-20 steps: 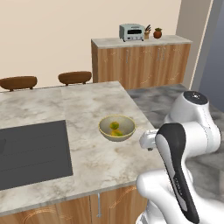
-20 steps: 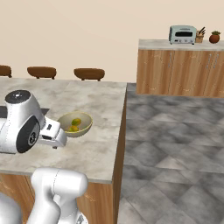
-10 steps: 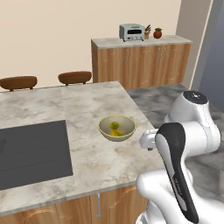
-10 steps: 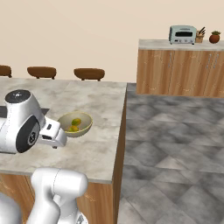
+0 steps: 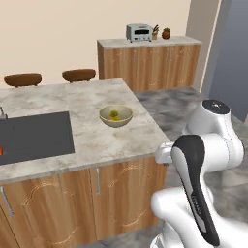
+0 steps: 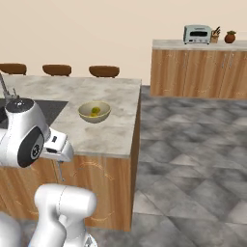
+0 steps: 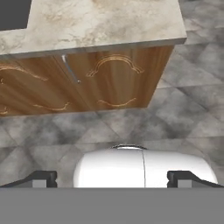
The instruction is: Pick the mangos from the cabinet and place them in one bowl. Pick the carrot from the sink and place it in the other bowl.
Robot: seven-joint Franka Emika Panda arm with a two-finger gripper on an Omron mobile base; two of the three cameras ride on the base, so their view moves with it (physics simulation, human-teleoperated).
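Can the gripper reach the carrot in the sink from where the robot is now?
Probably not yet. The carrot lies near the middle of the sink, while the open gripper points at the floor beside the island, with nothing held. The base likely must move first.

I count one pale tan bowl (image 5: 116, 116) on the desk (image 5: 87, 101), holding what looks like two mangos (image 5: 114, 115), though they blur together. Two dark brown stools (image 5: 79, 74) stand behind the desk from the left; three from the right. One toaster (image 5: 139, 32), one sink (image 5: 34, 137).
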